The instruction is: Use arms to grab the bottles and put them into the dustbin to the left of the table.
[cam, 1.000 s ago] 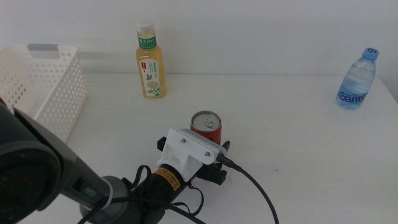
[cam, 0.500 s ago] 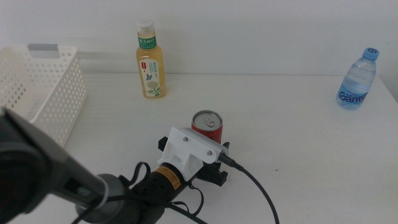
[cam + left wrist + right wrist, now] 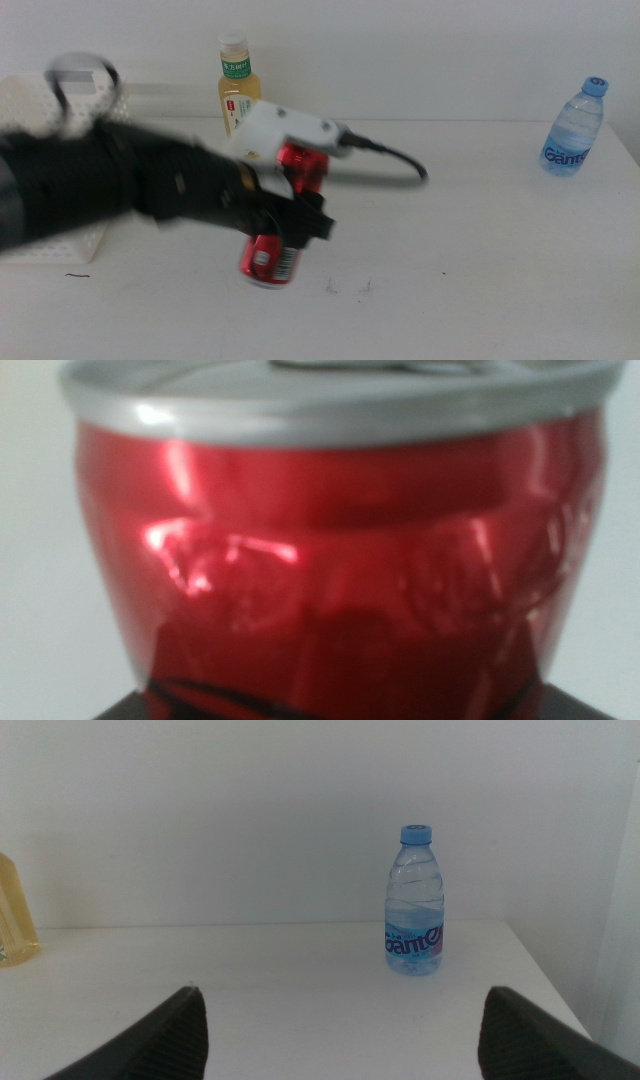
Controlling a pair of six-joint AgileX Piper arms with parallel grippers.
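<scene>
The basket (image 3: 60, 130) is sitting at the table's (image 3: 480, 260) far left edge, partly hidden behind the blurred black left arm (image 3: 110, 190), which is reaching in from that side; the left gripper (image 3: 290, 215) is hanging above the table near its middle, clamped on the red can (image 3: 272, 255), which is lifted off the surface and tilted, its base pointing down toward the camera; in the left wrist view the can (image 3: 330, 560) is filling nearly the whole picture, its silver rim at the far end and its red wall looking dented; a white housing (image 3: 285, 130) with a black cable is riding on top of the wrist; just behind it the tea bottle (image 3: 235, 85) is standing upright at the back of the table, its lower part hidden by the arm; far to the right, well apart from everything else, the water bottle (image 3: 575, 130) is standing upright near the back right corner; the right gripper (image 3: 340, 1030) is waiting with its jaws spread wide, facing the water bottle (image 3: 415, 905) from a distance and holding nothing; the tea bottle's edge (image 3: 15, 915) is just showing at the side of that view.
</scene>
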